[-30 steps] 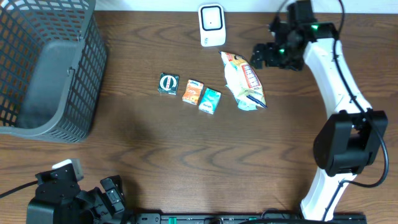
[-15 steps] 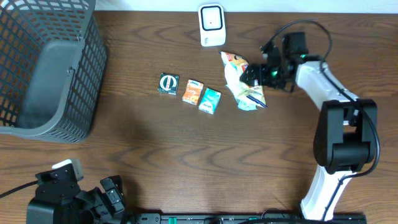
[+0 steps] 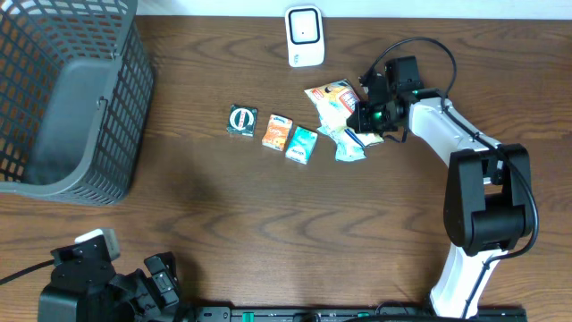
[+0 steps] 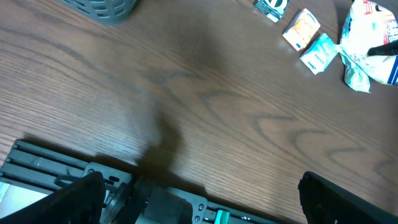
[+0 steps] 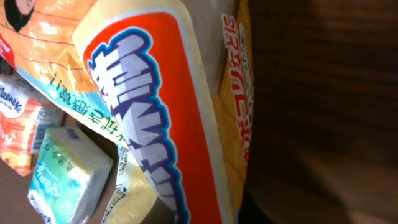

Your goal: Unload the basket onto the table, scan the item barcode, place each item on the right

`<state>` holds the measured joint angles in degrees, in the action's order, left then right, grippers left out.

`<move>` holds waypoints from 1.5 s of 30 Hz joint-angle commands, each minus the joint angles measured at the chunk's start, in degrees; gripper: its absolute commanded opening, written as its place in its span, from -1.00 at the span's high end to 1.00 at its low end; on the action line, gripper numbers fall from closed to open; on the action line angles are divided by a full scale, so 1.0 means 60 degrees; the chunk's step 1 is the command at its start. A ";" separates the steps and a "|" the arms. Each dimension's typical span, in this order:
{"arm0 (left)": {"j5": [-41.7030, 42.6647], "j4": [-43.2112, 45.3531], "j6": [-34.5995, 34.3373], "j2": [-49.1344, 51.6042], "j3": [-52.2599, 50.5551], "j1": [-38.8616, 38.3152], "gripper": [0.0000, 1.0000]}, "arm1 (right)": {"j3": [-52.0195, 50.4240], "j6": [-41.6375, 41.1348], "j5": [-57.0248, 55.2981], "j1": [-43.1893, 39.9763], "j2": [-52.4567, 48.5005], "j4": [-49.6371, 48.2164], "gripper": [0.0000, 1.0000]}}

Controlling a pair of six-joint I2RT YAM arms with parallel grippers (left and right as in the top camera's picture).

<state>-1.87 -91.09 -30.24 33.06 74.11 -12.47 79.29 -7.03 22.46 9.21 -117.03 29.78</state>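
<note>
Snack bag (image 3: 331, 100) on the wooden table (image 3: 268, 224), right of centre, crumpled and bunched along its right edge. Pinched there by the right gripper (image 3: 364, 117), jaws closed tight onto the wrapper. Fills about half of the right wrist view: orange band with white-and-blue lettering, yellow border, dark bare wood beside it. Lies just right of a slanting row of three small packs: dark packet (image 3: 241, 120) with a round emblem, orange packet (image 3: 277, 131), teal packet (image 3: 302, 144). Teal packet close against the bag's lower left corner; touching or not, cannot tell. White scanner (image 3: 304, 36) near the table's far edge, beyond the bag and apart from it. Grey mesh basket (image 3: 134, 107) at the far left. Left gripper (image 4: 200, 179) low at the near edge, jaws spread wide, holding nothing, well apart from the packs and the bag.
</note>
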 commanded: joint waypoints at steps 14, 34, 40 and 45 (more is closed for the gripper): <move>-0.0087 0.0007 -0.0084 0.0004 0.0007 0.0029 -0.95 | 0.1963 -0.0783 -0.2707 0.0962 0.1337 -0.1854 0.97; -0.0087 0.0007 -0.0084 0.0004 0.0007 0.0029 -0.95 | 0.1967 -0.1541 -0.5672 0.2193 -0.2065 -1.0287 0.97; -0.0087 0.0007 -0.0084 0.0004 0.0007 0.0029 -0.95 | 0.1967 -0.1537 -0.5235 0.1993 -0.2106 -1.0448 0.98; -0.0087 0.0007 -0.0084 0.0004 0.0007 0.0029 -0.96 | 0.1967 -0.1534 -0.4863 0.1741 -0.1628 -1.0280 0.98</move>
<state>-1.87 -91.09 -30.22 33.06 74.11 -12.47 90.21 -15.53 -8.16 21.15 -131.20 -32.10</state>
